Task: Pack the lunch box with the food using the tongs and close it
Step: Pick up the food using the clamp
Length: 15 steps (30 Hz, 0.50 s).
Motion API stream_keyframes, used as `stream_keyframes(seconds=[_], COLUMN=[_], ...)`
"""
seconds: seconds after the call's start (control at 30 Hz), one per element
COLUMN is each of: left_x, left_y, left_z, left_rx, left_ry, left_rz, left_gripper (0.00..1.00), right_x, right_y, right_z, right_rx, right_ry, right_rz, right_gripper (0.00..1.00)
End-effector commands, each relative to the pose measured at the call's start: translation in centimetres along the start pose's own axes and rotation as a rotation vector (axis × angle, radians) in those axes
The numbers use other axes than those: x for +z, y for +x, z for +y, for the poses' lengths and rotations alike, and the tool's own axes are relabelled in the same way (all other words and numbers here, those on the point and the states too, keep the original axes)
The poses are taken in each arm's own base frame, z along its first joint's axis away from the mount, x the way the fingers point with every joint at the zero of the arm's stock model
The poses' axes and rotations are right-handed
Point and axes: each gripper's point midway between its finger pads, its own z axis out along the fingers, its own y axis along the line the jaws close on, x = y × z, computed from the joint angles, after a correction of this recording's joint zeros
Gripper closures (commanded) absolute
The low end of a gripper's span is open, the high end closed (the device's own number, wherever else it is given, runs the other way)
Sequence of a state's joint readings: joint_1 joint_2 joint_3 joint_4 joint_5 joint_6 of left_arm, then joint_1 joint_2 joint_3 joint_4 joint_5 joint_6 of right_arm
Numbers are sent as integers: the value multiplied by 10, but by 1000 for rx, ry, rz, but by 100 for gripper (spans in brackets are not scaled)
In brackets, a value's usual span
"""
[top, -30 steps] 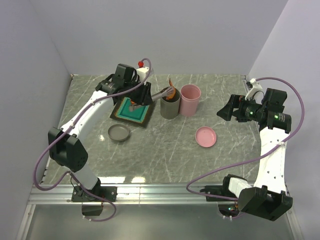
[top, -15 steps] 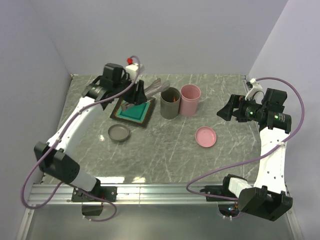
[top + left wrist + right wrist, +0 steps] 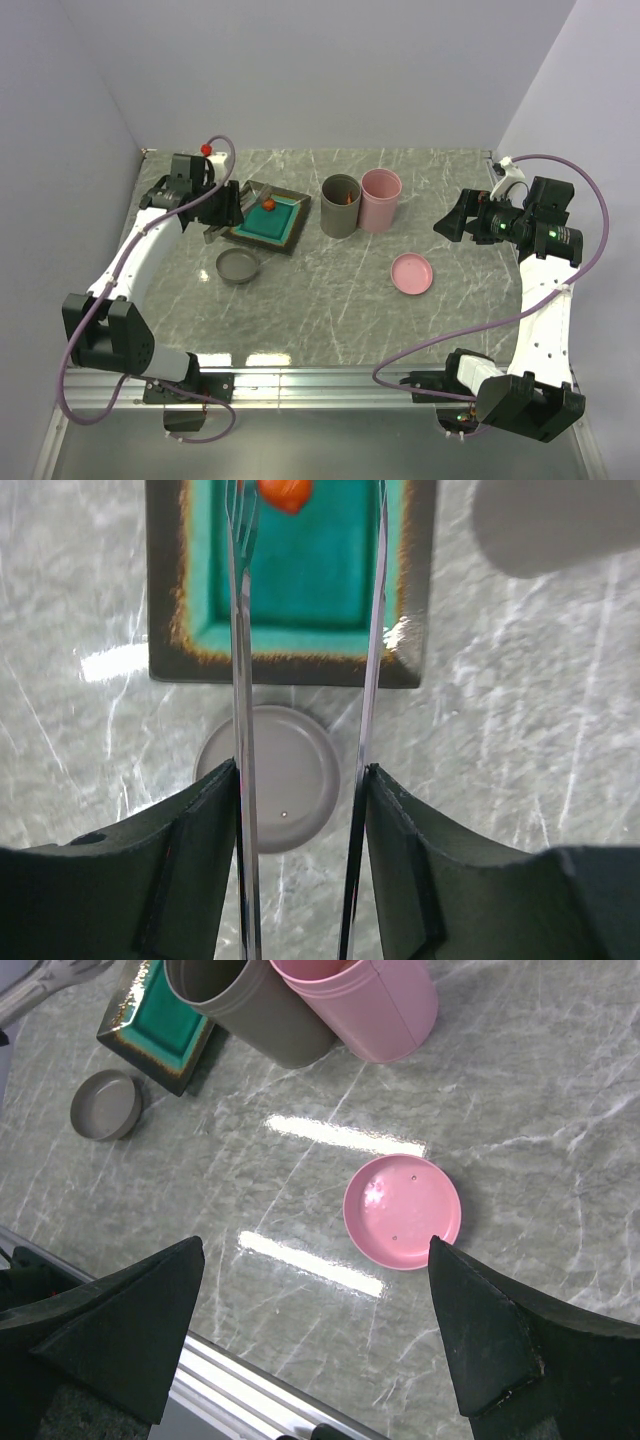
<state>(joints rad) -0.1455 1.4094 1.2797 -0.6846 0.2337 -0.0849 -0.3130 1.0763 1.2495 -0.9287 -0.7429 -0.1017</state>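
Top external view: at the far left of the grey marbled surface (image 3: 330, 310), the left gripper (image 3: 224, 207) reaches in beside the square dark plate (image 3: 290, 228) with the teal centre. In the left wrist view its fingers (image 3: 190, 860) are clamped on the tongs (image 3: 240, 680). Each inner face presses one slim silver arm, and the two arms stand apart as they run out over the plate. One orange-red chunk (image 3: 285, 492) lies on the teal between the arms, close to the left one. Whether metal touches it cannot be told, since it sits at the frame's edge. The grey lid (image 3: 238, 266) lies flat on the surface just beside the plate's near edge, under the tongs in the wrist view. Right of the plate the grey container (image 3: 340, 212) stands upright with a speck of orange food (image 3: 345, 198) showing inside. The pink container (image 3: 380, 205) stands upright against its right side. The pink lid (image 3: 411, 273) lies flat nearer the arms, well apart from both containers. At the far right the right gripper (image 3: 447, 222) hangs above the surface, pointing towards the containers. In the right wrist view its fingers (image 3: 120, 1330) are spread wide with nothing between them, the pink lid below.
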Motion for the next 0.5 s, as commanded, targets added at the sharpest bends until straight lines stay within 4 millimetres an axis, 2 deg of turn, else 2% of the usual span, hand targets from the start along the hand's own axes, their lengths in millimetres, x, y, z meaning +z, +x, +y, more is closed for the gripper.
stream_keyframes(seconds=[0.0,0.23,0.47], left_x=[10,33,52], left_y=[-8,2,6], left_z=[12,27,24], left_rx=[-27,-26,6], left_ry=[-67,-128,-128], left_rz=[-46,-16,2], left_gripper=[44,43,43], right_x=[-6,-5,-5], right_y=[-6,-6,-5], right_z=[4,2,1], right_rx=[-27,-24,-23], right_ry=[2,7,8], right_rz=[-31,-30,-28], right_gripper=[0,0,0])
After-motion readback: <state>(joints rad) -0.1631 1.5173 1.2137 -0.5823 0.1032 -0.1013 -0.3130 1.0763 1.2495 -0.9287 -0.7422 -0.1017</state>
